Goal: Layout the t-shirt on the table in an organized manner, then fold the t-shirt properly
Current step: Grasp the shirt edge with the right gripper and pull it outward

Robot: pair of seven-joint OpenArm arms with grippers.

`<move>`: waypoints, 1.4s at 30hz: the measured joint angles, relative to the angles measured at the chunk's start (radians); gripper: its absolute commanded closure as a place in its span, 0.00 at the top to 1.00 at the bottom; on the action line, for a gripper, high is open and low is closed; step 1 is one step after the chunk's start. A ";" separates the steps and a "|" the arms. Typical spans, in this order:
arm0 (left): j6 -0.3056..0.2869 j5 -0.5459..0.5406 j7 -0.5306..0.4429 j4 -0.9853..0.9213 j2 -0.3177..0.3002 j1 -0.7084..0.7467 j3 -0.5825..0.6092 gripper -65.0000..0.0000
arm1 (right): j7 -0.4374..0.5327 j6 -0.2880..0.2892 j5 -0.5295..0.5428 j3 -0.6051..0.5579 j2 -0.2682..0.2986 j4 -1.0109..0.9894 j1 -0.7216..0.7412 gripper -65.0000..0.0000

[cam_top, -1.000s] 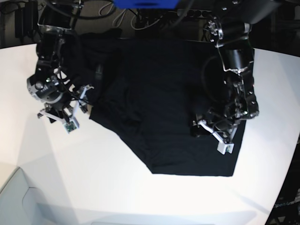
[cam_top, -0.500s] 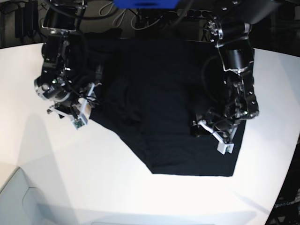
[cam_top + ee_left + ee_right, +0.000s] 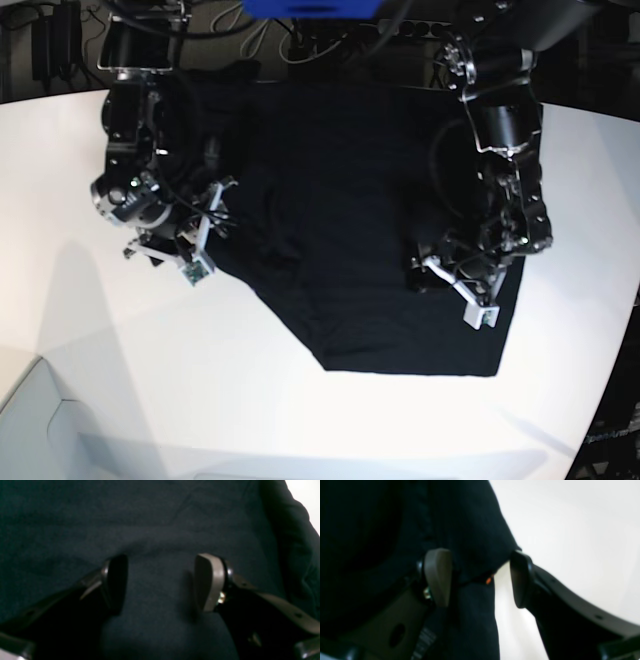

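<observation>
White bench (image 3: pixel 300 420), black t-shirt (image 3: pixel 350 220) spread across it.
I see left gripper (image 3: pixel 160 582) agape over cloth, holding nothing; right gripper (image 3: pixel 480 577) agape astride its nine-o'clock edge.

behind the far edge the room is dark, with a tangle of black and pale cables (image 3: pixel 300 40) and dim equipment. a bright blue object (image 3: pixel 310 8) hangs at the top centre. a dark gap (image 3: pixel 615 440) shows at the lower right corner. even light from above leaves soft grey shadows at the near left.
</observation>
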 measured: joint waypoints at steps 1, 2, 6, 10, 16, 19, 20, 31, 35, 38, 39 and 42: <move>0.000 0.000 0.000 0.000 0.000 0.000 0.000 0.64 | 0.003 0.000 0.000 0.000 0.000 0.000 0.001 0.53; 0.000 0.000 0.000 0.000 0.000 0.000 0.000 0.64 | 0.002 0.000 0.000 0.000 0.000 0.000 0.002 0.50; 0.000 0.000 0.000 0.000 0.000 0.000 -0.001 0.64 | 0.001 0.000 0.000 -0.003 0.000 0.000 0.002 0.33; 0.000 0.000 0.000 0.000 0.000 0.000 -0.001 0.64 | 0.001 0.000 0.000 -0.003 0.000 0.000 0.002 0.28; 0.000 0.000 0.000 0.000 0.000 0.000 0.000 0.64 | -0.003 0.000 -0.001 0.000 -0.003 -0.069 0.021 0.33; 0.000 0.000 0.000 0.000 0.000 0.000 0.000 0.64 | -0.002 0.000 -0.001 0.002 -0.002 -0.071 0.026 0.44; 0.000 0.000 0.000 0.000 0.000 0.000 0.000 0.64 | -0.002 0.000 -0.002 0.002 -0.002 -0.071 0.027 0.50; 0.000 0.000 0.000 0.000 0.000 0.000 0.000 0.64 | -0.002 0.000 -0.002 0.002 -0.002 -0.074 0.027 0.49; 0.000 0.000 0.000 -0.001 0.000 0.000 0.000 0.64 | -0.002 0.000 -0.002 -0.001 -0.002 -0.074 0.027 0.36; 0.000 0.000 0.000 -0.001 0.000 0.000 0.000 0.64 | -0.002 0.000 -0.002 -0.002 -0.003 -0.074 0.027 0.27; 0.000 0.000 0.000 -0.001 0.000 0.000 0.000 0.64 | 0.003 0.000 -0.001 -0.002 -0.002 -0.081 0.029 0.23; 0.000 0.000 0.000 -0.002 0.000 -0.001 0.000 0.64 | 0.002 0.000 0.000 -0.002 -0.002 -0.137 0.048 0.07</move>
